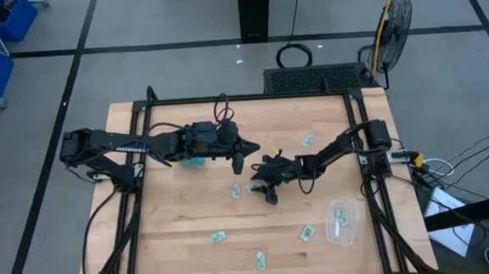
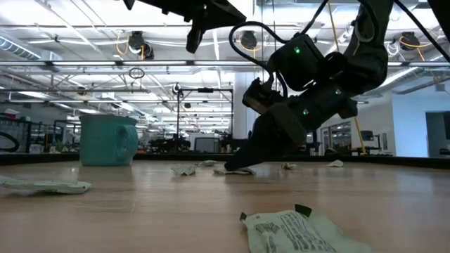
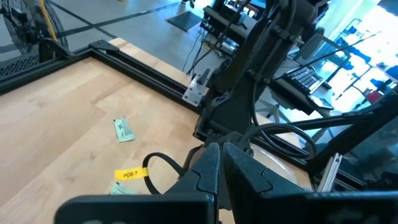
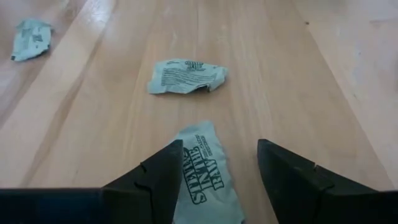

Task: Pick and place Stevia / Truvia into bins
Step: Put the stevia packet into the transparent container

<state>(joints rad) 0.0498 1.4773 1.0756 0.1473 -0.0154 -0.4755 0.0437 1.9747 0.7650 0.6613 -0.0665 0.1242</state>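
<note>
Several pale green and white sachets lie flat and scattered on the wooden table. My right gripper (image 4: 217,146) is open and low over the table's middle (image 1: 263,185), pointing down at a slant. One sachet (image 4: 205,171) lies on the wood between its fingers. A crumpled sachet (image 4: 186,76) lies just beyond it, and another (image 4: 30,30) farther off. The clear bin (image 1: 330,212) stands near the table's right near corner with sachets inside. My left gripper (image 1: 239,161) is shut and raised above the table (image 2: 197,31), holding nothing. My right gripper's fingers come from above at a slant and stand on either side of the flat sachet's far end (image 4: 200,134). One finger (image 4: 165,165) overlaps the sachet's edge. Whether it touches the paper, I cannot tell. The sachet lies flat on the table.
A teal mug (image 2: 107,140) stands under my left arm, left of centre (image 1: 193,161). Loose sachets lie near the near edge (image 1: 218,236), (image 1: 306,233), (image 1: 260,258) and toward the far right (image 1: 308,141). Black rails (image 1: 359,138) frame the table.
</note>
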